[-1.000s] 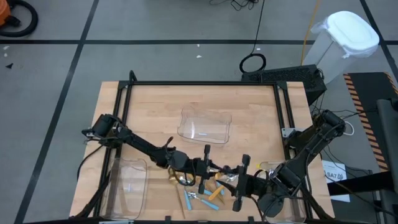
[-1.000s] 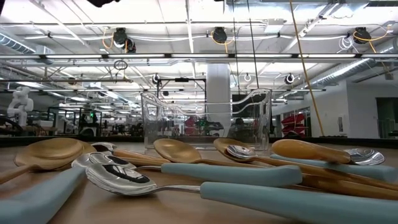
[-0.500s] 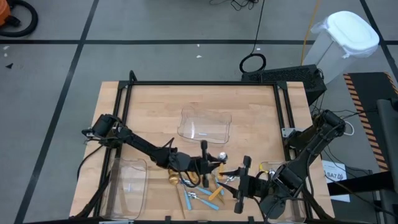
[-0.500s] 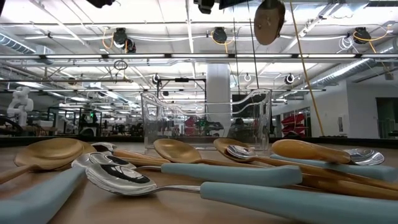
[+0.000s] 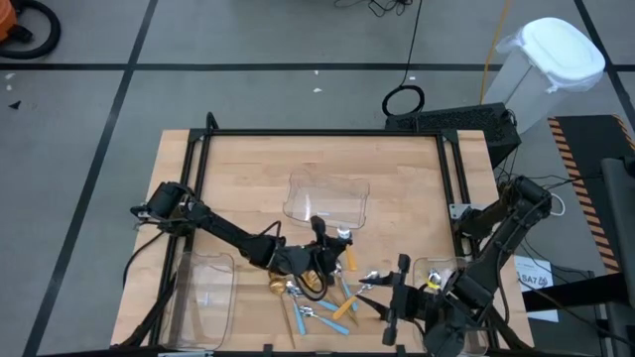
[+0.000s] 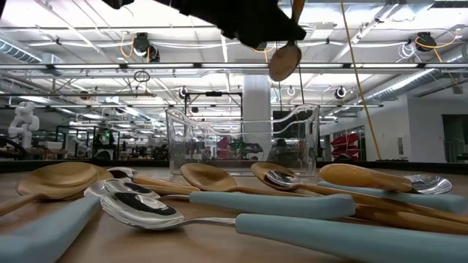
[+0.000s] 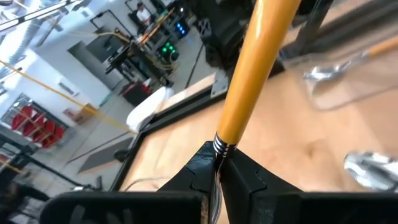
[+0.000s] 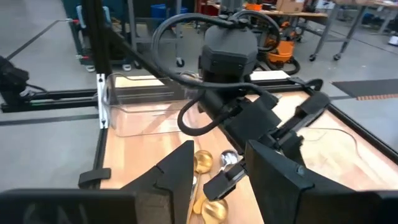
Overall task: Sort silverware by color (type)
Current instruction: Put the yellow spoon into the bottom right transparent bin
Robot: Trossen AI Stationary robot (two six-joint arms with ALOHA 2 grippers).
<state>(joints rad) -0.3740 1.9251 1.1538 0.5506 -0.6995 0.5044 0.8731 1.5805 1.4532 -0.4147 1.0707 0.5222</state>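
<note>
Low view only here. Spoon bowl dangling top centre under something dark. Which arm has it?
Observer: The left hand. The high view shows it above the pile, holding the spoon.
Operator: Which colour? The handle's cut off for me.
Observer: Orange handle. The left wrist view shows it clamped between the fingers.
Operator: Right arm?
Observer: The right hand is by the table's near edge, right of the pile, fingers apart with nothing between them.

Robotics lab or workshop; exposed ceiling pipes (image 6: 219, 67), grey floor with black tape lines (image 5: 129, 67), framed wooden counter (image 5: 248, 169), further workbenches (image 8: 348, 18) behind
</note>
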